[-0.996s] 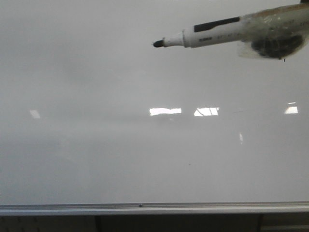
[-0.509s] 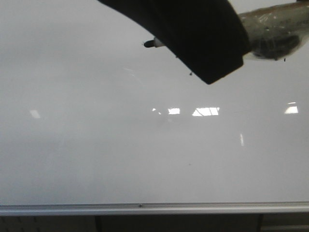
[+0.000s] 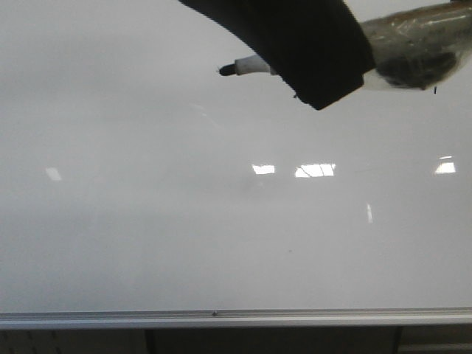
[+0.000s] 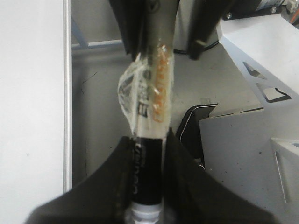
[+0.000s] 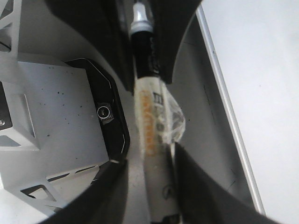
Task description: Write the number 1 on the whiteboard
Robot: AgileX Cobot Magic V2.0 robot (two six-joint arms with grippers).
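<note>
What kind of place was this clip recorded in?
Probably a lab or robot test bench, not a home. A large whiteboard lies flat as the work surface, a taped-up marker is held by both grippers, and bare grey metal brackets stand beside the board.

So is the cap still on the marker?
No: in the front view the marker shows its bare dark tip, held over the whiteboard.
</note>
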